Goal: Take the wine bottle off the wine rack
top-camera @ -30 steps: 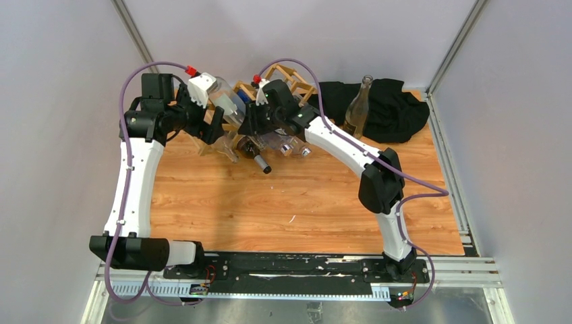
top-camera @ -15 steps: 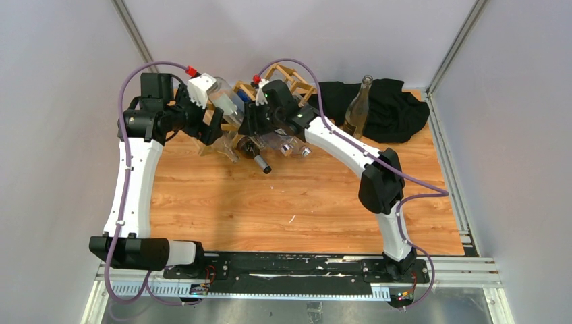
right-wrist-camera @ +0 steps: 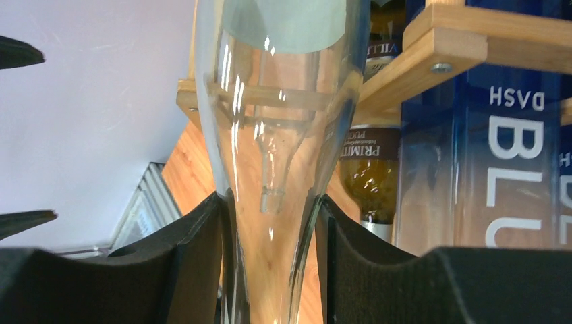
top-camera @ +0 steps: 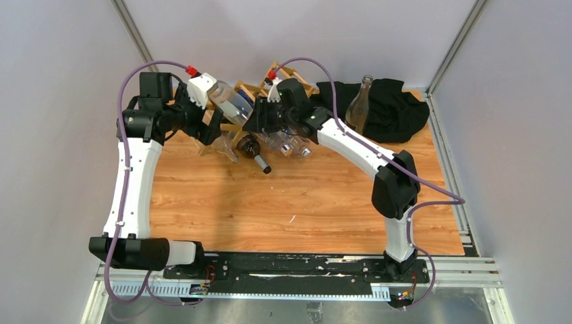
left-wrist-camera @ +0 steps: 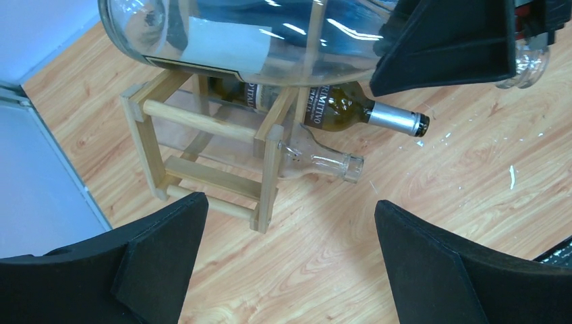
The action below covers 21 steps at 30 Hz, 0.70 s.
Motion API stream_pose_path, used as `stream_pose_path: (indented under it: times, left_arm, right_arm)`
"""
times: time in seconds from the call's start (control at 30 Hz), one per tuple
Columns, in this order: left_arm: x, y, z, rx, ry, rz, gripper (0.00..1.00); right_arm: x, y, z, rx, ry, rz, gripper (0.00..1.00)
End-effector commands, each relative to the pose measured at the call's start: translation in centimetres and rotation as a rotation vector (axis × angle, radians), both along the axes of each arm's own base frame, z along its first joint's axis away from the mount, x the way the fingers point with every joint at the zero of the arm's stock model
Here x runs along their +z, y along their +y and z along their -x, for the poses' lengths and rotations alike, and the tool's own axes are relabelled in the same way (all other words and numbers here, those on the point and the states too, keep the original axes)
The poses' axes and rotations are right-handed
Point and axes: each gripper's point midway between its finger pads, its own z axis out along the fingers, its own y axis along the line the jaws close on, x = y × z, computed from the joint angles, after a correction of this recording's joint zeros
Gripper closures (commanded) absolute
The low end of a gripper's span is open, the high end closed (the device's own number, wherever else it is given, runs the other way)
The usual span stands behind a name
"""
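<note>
Right wrist view gives the plainest answer: the right gripper (right-wrist-camera: 270, 270) holds the bottle (right-wrist-camera: 270, 101) at its neck, a pad pressed to the glass on each side. The neck is the narrowest part, so the jaws can close around it where the body would be too wide. It also lets the arm draw the bottle out along its own length, which looks like the step in hand.

From the top view, the bottle (top-camera: 231, 101) lies tilted at the top of the rack (top-camera: 290, 74), in the upper middle of the frame, with its base toward upper left. Whether the glass has cleared the sticks I cannot tell; in the left wrist view it fills the top edge (left-wrist-camera: 270, 34) directly over the rack's (left-wrist-camera: 202, 121) end.

The left gripper (left-wrist-camera: 289, 229) hangs wide, gripping nothing, over the bench (left-wrist-camera: 405, 223) just in front of that end. I judge it is placed there to steady the light frame or catch the bottle's heavy end.

A dark bottle (left-wrist-camera: 337, 111) and a clear one (left-wrist-camera: 317, 158) sit lower in the rack, necks pointing out, with a blue bottle (right-wrist-camera: 512, 135) beside them. A careless pull could drag the rack or shake these loose.

At upper right, another bottle (top-camera: 359, 104) stands upright by a black cloth (top-camera: 398, 108), perhaps a soft landing spot.
</note>
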Motion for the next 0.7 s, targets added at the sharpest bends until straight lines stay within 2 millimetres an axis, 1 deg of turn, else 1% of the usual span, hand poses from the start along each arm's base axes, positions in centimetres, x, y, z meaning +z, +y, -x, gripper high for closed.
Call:
stream_pose_path:
  times: [0.0,0.03,0.07,0.1,0.27,0.43,0.67]
  left_arm:
    - [0.1,0.2,0.0,-0.018,-0.005,-0.021,0.00]
    - [0.0,0.3,-0.1,-0.023,-0.008,-0.028,0.00]
    - [0.0,0.3,-0.2,-0.028,-0.012,-0.035,0.00]
    - [0.1,0.3,-0.2,-0.034,-0.015,-0.040,0.00]
    - [0.2,0.1,-0.3,-0.068,-0.030,-0.049,0.00]
    - [0.3,0.0,-0.4,-0.115,-0.054,-0.077,0.00]
    - [1.2,-0.4,-0.4,-0.181,-0.108,-0.101,0.00]
  right_arm:
    - [10.5,0.1,2.4,0.095,-0.137,-0.278,1.00]
    - [11.1,-0.1,2.6,0.105,-0.142,-0.302,1.00]
    - [11.1,-0.3,2.9,0.110,-0.130,-0.318,1.00]
    - [11.6,-0.5,3.1,0.115,-0.127,-0.340,1.00]
    - [12.2,-1.5,3.9,0.122,-0.101,-0.390,1.00]
    - [13.9,-3.0,4.4,0.127,-0.100,-0.466,1.00]
    - [15.6,-4.8,5.6,0.135,-0.132,-0.493,1.00]
